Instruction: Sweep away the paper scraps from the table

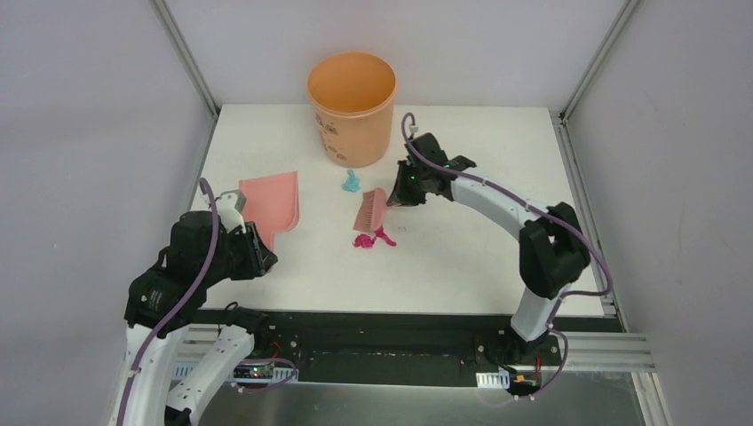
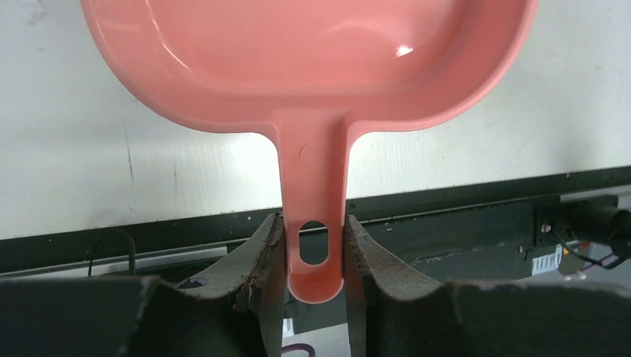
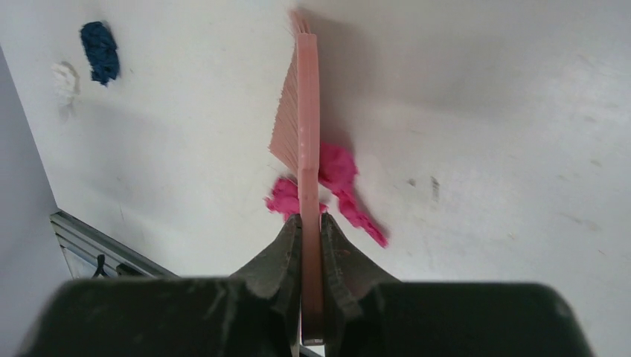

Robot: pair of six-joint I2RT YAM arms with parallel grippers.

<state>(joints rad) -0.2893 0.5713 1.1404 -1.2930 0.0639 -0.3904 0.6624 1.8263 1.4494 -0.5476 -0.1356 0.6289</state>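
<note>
Care with the stroke matters now: I judge that the right gripper [image 3: 310, 223], closed tight on the thin handle of the pink brush [image 3: 301, 119], should hold the soft bristles low and push the magenta paper scraps [image 3: 338, 169], which lie just beside the brush, left toward the dustpan [image 2: 312, 59]. The left gripper [image 2: 312, 227], partly closed, clamps the flat handle of this smooth, glossy plastic pan and should press its lip to the matte white desk [image 1: 462, 257]. The scraps look like light, crumpled wads; a teal scrap [image 1: 352, 183] lies on the far side of the brush, near the orange bucket [image 1: 351, 98].
</note>
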